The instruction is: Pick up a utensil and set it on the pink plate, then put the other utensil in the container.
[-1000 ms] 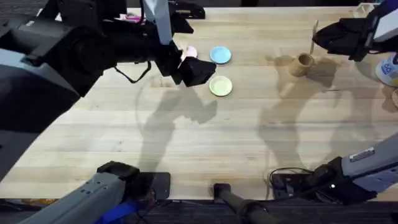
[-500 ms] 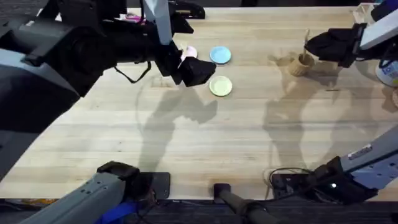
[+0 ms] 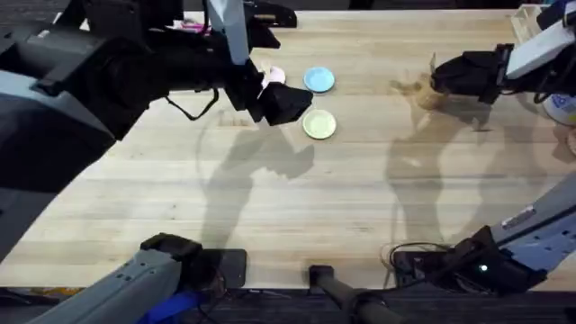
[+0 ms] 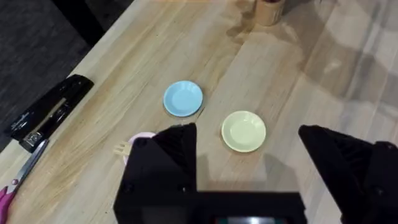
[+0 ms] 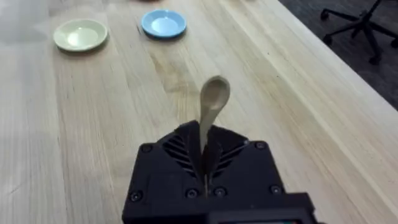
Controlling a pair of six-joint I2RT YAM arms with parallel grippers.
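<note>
Wooden spoon [image 5: 213,102] is clamped between the closed fingers of the right gripper [image 5: 205,163], directly over the container [image 3: 432,94]. The left gripper [image 4: 249,146] is held wide open and empty above the pink plate [image 4: 142,139], where a fork [image 4: 121,148] is laid.

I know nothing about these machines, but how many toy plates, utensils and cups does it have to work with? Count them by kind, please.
Plates: 3, namely the pink plate, light blue plate and pale yellow plate
Utensils: 2, namely the wooden spoon and fork
Cups: 1, the wooden cup
Total: 6
</note>
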